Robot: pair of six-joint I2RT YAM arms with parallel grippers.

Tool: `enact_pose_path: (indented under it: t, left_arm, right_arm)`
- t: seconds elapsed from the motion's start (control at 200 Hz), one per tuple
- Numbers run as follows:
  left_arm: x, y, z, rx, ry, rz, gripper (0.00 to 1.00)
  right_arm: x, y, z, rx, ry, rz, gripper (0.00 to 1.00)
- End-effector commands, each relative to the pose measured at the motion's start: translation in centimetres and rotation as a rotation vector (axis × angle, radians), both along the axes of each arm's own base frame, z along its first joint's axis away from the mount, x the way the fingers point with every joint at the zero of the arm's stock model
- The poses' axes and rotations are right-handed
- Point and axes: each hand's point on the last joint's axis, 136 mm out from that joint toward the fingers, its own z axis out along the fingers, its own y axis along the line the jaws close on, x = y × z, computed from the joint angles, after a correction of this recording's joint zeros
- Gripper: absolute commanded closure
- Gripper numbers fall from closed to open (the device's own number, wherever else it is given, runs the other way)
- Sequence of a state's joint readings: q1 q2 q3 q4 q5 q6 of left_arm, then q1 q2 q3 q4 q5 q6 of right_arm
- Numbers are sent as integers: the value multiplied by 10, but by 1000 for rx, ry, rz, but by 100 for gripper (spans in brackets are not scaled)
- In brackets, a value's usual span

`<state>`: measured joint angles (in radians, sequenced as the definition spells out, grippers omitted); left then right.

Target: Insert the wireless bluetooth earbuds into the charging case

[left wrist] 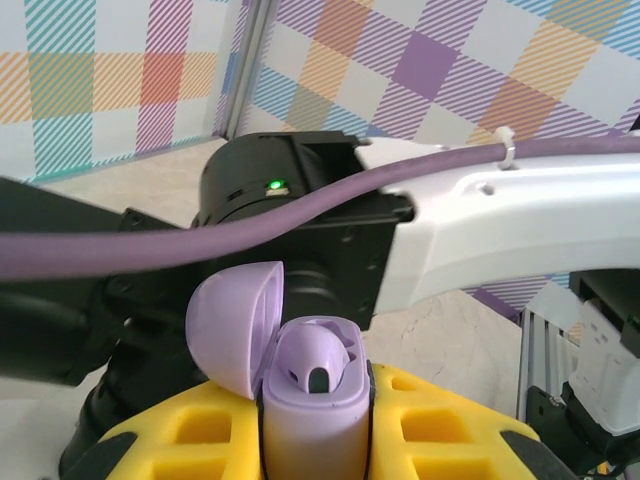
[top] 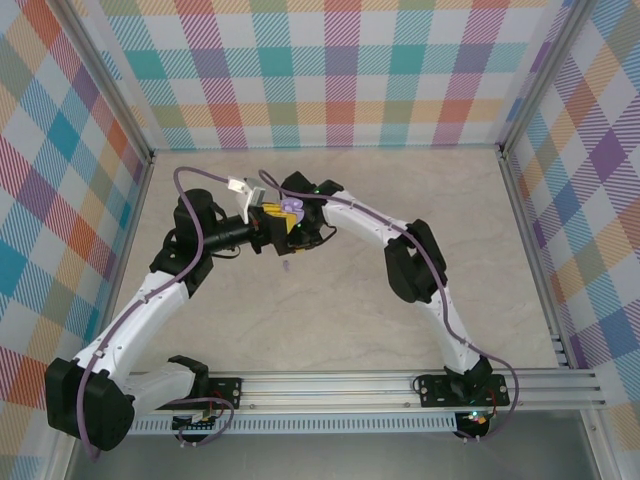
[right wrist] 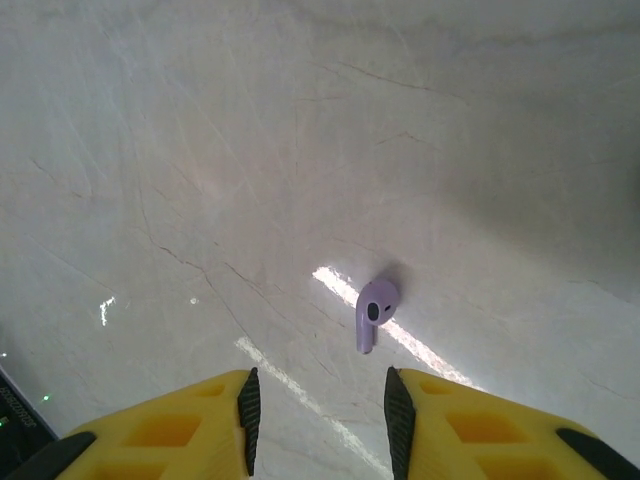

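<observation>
Plaid walls [top: 300, 70] enclosing pale marbled table [top: 330, 330]. From near edge, left arm [top: 150, 300] and right arm [top: 420, 270] reaching inward, meeting near table centre. There left gripper [left wrist: 312, 440] clamping tight on lilac charging case [left wrist: 312, 430], yellow fingers [left wrist: 190, 430] pressing on either side. Beside it, right gripper [right wrist: 318, 410] hanging over table, jaws standing part open, gripping nothing. Case lid [left wrist: 232, 325] standing open. Seated earbud [left wrist: 318, 360], lilac, sitting in case socket. Loose earbud [right wrist: 372, 308], lilac, lying on table ahead of right gripper, touching neither finger.
</observation>
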<state>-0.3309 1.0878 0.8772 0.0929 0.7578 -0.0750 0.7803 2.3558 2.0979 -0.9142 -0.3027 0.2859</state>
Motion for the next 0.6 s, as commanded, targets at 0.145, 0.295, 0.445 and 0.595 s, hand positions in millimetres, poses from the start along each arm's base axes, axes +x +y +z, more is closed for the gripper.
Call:
enact_pose_path:
  t: [0.145,0.295,0.445,0.595]
  left_arm:
    - [-2,5,10,-10,-15,9,91]
    - [-1,5,10,-11,-15,10,91]
    - [-1,4,9,-10,-14,7,91]
    - [0,4,8,-9,-12,7,91]
  right_arm:
    - [-11,-2,-17,-131,9,63,62]
    - [-11,1,-27,-157,4,74,62]
    - [-10,5,-33,-171,-1,80,61]
    - [-11,11,-39,-174,1,88,61]
